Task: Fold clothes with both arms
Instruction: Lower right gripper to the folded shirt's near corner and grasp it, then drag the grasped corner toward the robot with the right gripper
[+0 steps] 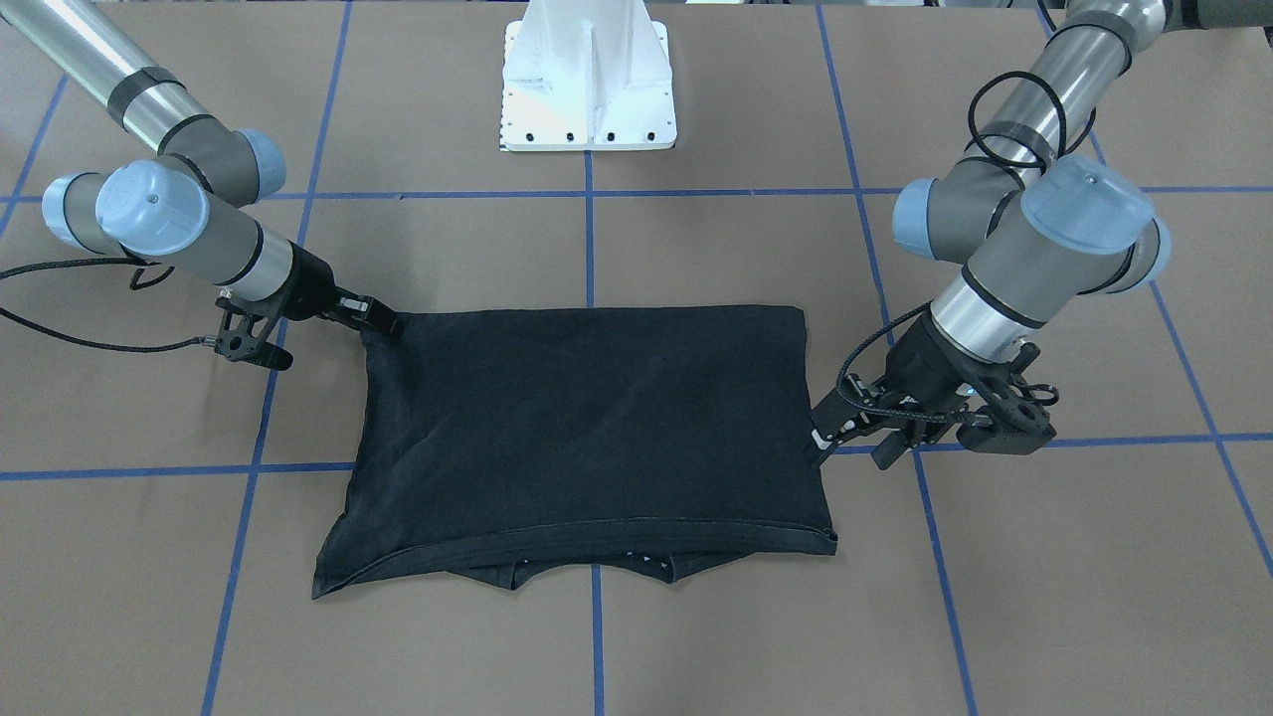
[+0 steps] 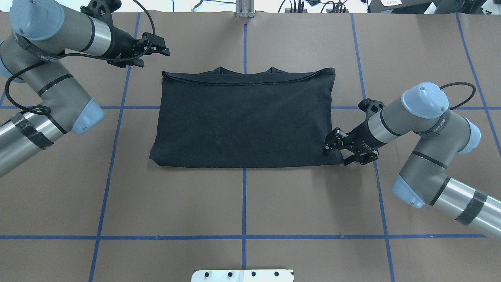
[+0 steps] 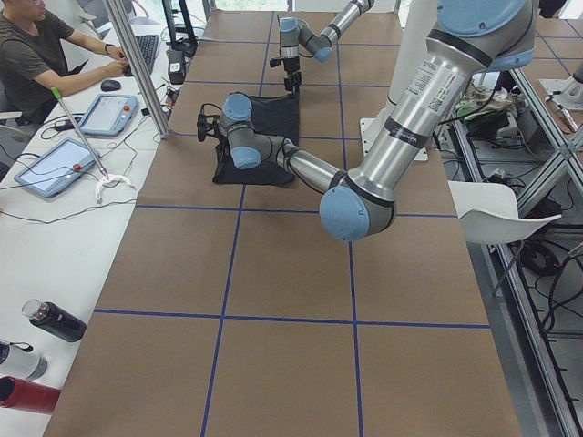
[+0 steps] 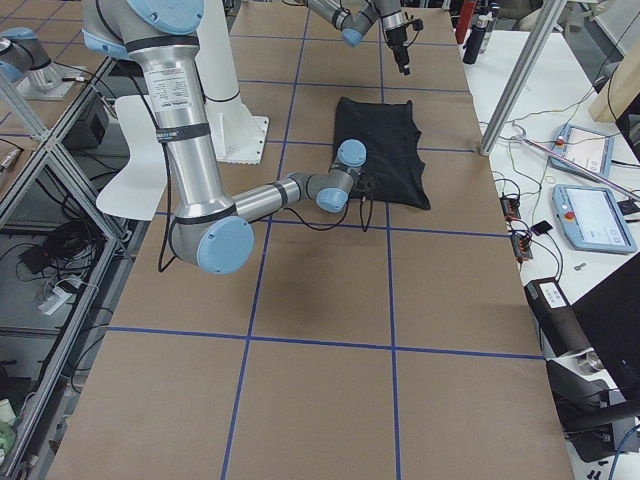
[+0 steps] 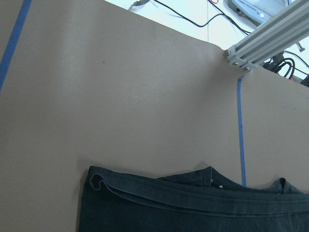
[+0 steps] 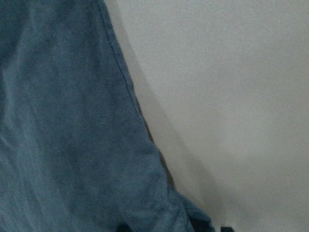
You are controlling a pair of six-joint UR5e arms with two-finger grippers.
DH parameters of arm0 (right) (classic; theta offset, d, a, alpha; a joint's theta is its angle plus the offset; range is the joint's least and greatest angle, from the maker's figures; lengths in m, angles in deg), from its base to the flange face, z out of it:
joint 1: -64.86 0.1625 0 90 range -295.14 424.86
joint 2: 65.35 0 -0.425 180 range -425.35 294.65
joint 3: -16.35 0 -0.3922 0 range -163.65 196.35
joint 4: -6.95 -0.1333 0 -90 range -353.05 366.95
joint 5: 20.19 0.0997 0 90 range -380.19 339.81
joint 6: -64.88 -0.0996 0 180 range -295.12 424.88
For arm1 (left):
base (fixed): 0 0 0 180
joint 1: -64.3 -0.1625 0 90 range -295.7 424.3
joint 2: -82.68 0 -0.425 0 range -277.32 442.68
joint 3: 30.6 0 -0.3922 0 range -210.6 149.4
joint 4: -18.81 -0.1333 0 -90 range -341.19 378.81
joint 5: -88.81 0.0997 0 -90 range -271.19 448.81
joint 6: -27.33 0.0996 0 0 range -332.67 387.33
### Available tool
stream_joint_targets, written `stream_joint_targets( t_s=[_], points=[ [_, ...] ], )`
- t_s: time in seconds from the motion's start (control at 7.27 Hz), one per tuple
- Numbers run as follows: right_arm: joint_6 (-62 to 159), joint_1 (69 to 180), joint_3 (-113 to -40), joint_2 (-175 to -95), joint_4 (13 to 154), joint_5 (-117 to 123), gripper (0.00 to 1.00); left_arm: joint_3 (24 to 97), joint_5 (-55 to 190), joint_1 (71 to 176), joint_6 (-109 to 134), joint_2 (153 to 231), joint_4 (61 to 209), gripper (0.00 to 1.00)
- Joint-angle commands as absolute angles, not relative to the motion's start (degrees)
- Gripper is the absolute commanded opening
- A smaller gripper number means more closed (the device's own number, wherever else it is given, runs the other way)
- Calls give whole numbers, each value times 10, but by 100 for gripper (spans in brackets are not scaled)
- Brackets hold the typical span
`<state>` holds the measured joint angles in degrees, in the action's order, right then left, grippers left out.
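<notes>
Brown table (image 2: 176,203) marked with blue tape (image 2: 244,203), folded black T-shirt (image 2: 242,121) flat at centre: right gripper (image 2: 328,144) closing on its near right corner; left gripper (image 2: 164,46), open or closed cannot be told, hangs off the far left corner and should pinch every layer there.

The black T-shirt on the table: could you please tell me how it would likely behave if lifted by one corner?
The T-shirt is probably floppy: it lies flat in folded layers with wavy edges, so a lifted corner would likely drape and unfold. It looks thin, so probably light. Pushed across the table, it may bunch rather than slide whole.
</notes>
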<state>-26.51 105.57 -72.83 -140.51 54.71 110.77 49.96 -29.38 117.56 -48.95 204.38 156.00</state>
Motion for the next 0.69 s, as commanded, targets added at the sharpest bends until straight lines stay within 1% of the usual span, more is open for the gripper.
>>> stream_joint_targets(
  t_s=[0.0,0.28,0.41,0.55],
  points=[
    [-266,1056,-729,-1404,548,1118,0,500,-292,1177,-489,2042,1560,100],
    [-266,1062,-739,-1403,542,1177,0,504,-292,1177,-489,2036,1560,100],
    [-266,1063,-759,-1409,540,1219,0,505,-292,1177,-489,2036,1560,100],
    [-272,1061,-812,-1428,541,1245,0,505,-291,1178,-489,2036,1560,100]
  ],
)
